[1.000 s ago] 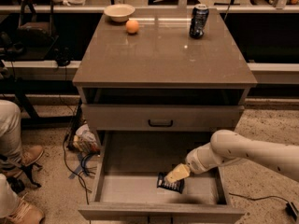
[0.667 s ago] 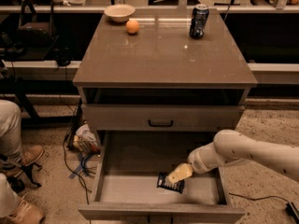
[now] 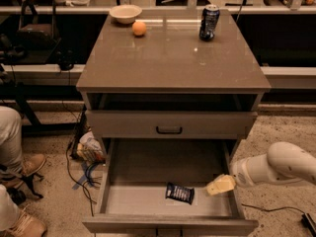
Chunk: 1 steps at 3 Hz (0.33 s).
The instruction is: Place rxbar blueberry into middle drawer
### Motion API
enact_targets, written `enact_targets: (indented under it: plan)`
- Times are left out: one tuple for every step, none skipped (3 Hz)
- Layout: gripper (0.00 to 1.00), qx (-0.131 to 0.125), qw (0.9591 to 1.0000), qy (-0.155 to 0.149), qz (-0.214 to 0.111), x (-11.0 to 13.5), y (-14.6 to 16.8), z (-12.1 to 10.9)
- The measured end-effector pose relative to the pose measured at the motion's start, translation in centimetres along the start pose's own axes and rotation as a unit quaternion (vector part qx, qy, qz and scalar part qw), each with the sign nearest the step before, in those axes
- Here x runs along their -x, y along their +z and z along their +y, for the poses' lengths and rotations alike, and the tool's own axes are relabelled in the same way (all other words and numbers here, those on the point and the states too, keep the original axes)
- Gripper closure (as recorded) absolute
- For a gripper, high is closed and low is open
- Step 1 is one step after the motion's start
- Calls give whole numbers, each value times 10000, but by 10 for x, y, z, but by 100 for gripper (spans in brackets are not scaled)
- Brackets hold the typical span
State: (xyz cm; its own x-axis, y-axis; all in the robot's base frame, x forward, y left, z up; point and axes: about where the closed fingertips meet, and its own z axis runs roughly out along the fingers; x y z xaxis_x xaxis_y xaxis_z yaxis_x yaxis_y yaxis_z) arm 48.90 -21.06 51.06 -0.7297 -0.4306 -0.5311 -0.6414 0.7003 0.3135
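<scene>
Pale hand (image 3: 220,185) inside the open middle drawer (image 3: 133,199), arm cut off at frame edge; rxbar blueberry (image 3: 179,193) lying just beside it, apart; hand's grip cannot be told

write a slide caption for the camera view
Rxbar lies flat in the open middle drawer, gripper beside it on the right, not touching; can, orange and bowl on top.

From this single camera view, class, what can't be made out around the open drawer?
Camera view:
- rxbar blueberry: wrapper print too small to read.
- middle drawer: front face cut off by the bottom edge.
- gripper, at the drawer's right side, right of the bar: its arm runs off the right edge.
</scene>
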Motion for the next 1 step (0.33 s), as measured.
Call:
enact_targets:
  plan:
    - [0, -173, 9996, -222, -62, -7, -63, -13]
